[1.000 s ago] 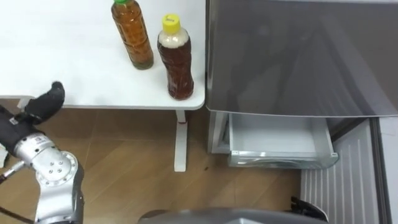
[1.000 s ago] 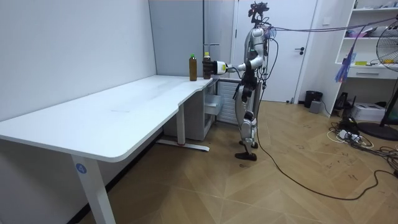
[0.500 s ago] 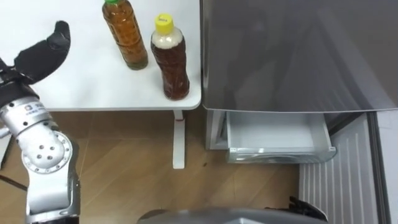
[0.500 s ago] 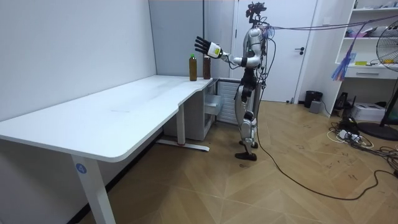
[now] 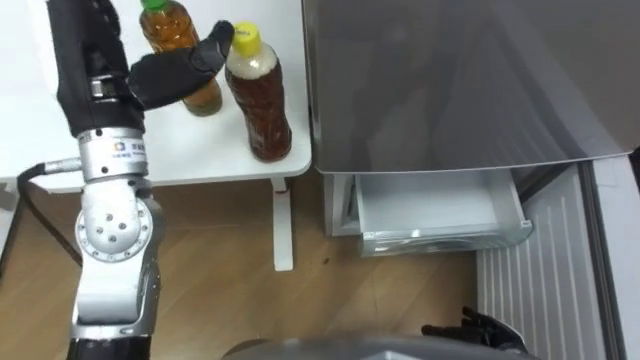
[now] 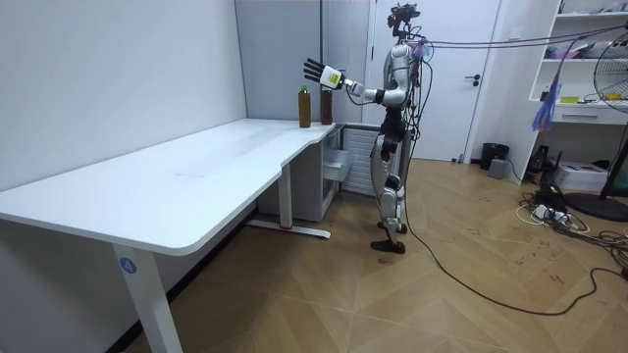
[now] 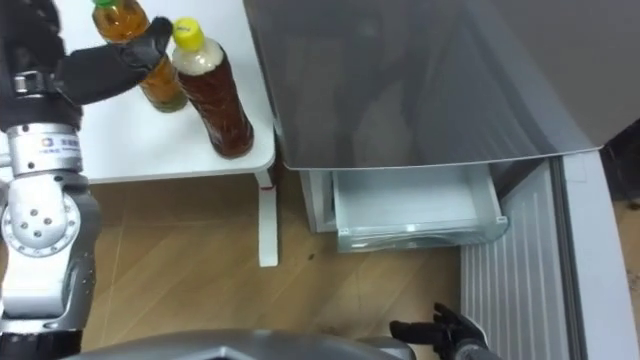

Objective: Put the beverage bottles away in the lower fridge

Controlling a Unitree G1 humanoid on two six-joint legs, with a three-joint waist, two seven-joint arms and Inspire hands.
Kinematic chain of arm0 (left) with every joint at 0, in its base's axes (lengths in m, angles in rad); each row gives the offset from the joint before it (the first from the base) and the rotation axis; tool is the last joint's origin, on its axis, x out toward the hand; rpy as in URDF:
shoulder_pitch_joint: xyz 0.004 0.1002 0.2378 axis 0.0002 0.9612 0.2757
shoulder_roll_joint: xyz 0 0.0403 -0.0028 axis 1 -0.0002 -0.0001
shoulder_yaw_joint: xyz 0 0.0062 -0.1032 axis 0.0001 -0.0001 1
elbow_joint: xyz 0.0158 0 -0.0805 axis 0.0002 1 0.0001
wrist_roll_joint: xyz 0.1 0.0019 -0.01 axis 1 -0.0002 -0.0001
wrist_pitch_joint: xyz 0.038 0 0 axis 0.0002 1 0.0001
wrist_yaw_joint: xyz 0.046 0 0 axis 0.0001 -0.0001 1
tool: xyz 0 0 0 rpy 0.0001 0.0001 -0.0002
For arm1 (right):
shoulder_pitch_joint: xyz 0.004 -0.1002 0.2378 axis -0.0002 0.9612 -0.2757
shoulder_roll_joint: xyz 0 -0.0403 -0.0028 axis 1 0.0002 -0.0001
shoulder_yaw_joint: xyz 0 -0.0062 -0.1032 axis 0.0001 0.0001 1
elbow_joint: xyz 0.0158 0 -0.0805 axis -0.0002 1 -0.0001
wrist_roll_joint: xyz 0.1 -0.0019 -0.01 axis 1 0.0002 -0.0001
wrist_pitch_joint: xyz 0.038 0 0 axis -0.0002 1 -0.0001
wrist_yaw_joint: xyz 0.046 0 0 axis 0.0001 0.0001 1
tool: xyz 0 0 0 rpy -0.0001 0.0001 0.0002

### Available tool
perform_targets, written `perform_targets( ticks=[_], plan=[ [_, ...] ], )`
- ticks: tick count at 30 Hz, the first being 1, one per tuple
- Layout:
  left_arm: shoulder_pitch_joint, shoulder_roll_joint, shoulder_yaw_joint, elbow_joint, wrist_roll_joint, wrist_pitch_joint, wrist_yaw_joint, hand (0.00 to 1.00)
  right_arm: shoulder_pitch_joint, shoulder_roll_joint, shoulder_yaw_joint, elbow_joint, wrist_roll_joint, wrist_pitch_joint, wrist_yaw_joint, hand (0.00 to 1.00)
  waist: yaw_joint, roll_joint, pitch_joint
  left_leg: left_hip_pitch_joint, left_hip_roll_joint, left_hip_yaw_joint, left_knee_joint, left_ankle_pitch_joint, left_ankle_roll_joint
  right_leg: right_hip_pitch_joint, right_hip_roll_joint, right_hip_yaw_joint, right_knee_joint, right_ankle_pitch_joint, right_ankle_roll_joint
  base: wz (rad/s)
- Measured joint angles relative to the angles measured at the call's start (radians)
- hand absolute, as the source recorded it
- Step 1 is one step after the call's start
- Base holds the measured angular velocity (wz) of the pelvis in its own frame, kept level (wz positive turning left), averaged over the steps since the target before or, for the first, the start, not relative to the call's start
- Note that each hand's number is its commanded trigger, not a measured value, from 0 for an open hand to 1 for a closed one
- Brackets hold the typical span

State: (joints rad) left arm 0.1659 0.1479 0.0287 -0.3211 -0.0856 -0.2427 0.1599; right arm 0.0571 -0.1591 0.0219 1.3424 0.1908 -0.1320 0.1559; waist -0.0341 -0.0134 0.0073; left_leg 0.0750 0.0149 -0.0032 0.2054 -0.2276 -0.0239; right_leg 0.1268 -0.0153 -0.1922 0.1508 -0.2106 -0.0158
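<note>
The room is being lit brightly and evenly. The white table (image 5: 215,150) is being washed nearly to glare. Soft pale reflections are being thrown across the grey fridge top (image 5: 450,80), and faint shadows are being cast under the table onto the wooden floor (image 6: 324,284).

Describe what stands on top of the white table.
A yellow-capped dark drink bottle and a green-capped amber drink bottle, its middle covered by the left hand.

Matt, smooth white table (image 5: 225,145). Clear glossy plastic: yellow-cap bottle (image 5: 262,110) & green-cap bottle (image 5: 165,30). Grey fridge (image 5: 450,80): metal look w/ soft sheen; its drawer (image 5: 435,212) pale smooth plastic. Wood parquet floor (image 5: 220,290), satin. Matt black left hand (image 5: 170,75).
</note>
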Motion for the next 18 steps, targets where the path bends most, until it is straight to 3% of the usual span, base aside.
perform_targets(
  ticks=[5, 18],
  plan=[
    [0.000, 0.000, -0.013, -0.002, -0.021, 0.008, -0.069, 0.00, -0.008, 0.001, -0.012, 0.017, -0.003, 0.001, 0.011, 0.00, -0.017, -0.002, -0.0011, 0.005, 0.000, 0.001, 0.000, 0.000, 0.000, 0.002, 0.000, 0.004, 0.001, 0.001, 0.000, -0.03],
    [0.000, -0.001, -0.032, -0.002, -0.040, 0.101, -0.205, 0.00, -0.011, 0.006, -0.028, 0.017, -0.004, 0.025, 0.008, 0.00, -0.034, 0.003, -0.0015, 0.017, 0.003, 0.008, -0.001, 0.000, 0.000, 0.003, 0.003, 0.023, 0.003, 0.006, -0.001, -0.04]
  ],
)
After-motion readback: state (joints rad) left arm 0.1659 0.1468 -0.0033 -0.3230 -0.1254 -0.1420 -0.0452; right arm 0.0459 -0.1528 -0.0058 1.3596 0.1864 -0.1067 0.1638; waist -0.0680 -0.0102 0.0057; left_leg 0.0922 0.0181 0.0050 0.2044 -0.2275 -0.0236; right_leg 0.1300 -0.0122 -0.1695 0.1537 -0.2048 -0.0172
